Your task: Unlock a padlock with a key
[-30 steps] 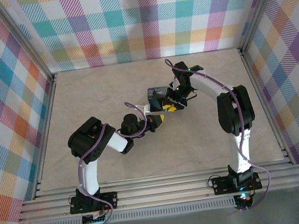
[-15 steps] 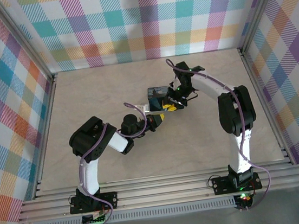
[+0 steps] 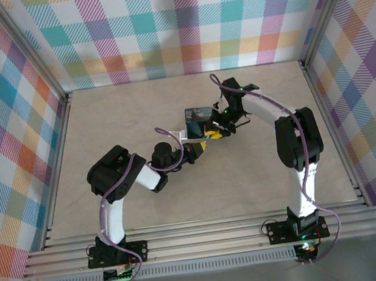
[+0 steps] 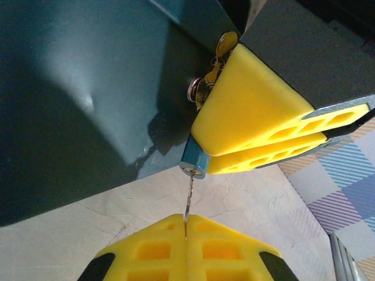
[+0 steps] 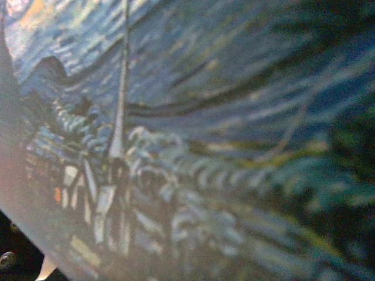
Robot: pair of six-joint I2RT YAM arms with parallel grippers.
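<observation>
On the bench [image 3: 116, 115], against the dark tin [image 4: 88, 88], the right jaws clamp the blue padlock [image 4: 193, 163], keyhole end toward the nearer left jaws, closed on the key [image 4: 187, 202], whose blade lines up straight with it, tip touching.

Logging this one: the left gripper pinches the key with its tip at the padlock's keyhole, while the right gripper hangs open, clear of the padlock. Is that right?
Not quite. The right gripper is not open and clear: it is clamped on the padlock, as the left wrist view shows. The left gripper does pinch the key, tip at the keyhole.
</observation>
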